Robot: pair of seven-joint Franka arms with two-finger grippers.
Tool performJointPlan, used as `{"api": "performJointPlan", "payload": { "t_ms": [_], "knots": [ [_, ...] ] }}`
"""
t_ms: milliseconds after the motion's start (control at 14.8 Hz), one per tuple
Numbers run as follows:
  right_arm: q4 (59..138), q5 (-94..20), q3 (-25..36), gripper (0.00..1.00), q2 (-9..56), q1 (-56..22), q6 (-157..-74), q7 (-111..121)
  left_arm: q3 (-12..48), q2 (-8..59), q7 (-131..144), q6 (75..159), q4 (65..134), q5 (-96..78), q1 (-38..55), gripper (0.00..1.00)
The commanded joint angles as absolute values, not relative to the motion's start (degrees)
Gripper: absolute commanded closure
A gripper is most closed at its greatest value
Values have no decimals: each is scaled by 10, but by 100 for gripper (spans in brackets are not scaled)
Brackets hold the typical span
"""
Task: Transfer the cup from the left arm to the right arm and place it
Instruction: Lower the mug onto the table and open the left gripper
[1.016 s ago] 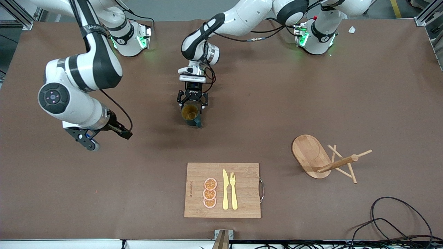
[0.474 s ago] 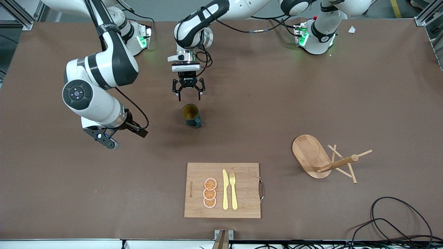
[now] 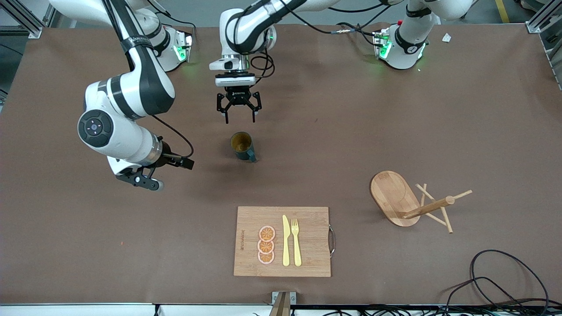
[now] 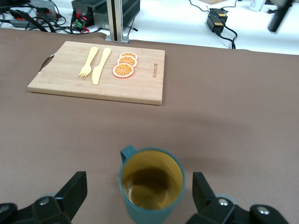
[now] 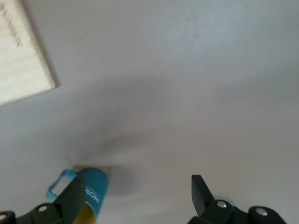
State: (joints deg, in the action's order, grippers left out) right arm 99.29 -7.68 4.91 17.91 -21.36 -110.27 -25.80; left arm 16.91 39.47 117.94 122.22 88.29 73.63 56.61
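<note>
The right wrist view cuts off the cup at its rim and shows only a blurred corner of the cutting board, while the front view shows the right gripper plainly beside its own wrist.

Teal cup, mustard-yellow inside

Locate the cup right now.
In the front view the cup stands upright on the table, unheld, farther from the camera than the cutting board, near the open left gripper.
</note>
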Motion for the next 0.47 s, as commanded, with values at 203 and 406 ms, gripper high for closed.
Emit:
{"api": "performJointPlan", "payload": {
  "t_ms": [203, 406],
  "knots": [
    [1074, -84, 47, 0, 172, -247, -1182, -195, 174, 274, 1046, 1344, 1013, 665, 451, 1],
    [1121, -84, 47, 0, 174, -278, -1261, -194, 190, 268, 927, 1368, 1009, 590, 388, 0]
  ]
}}
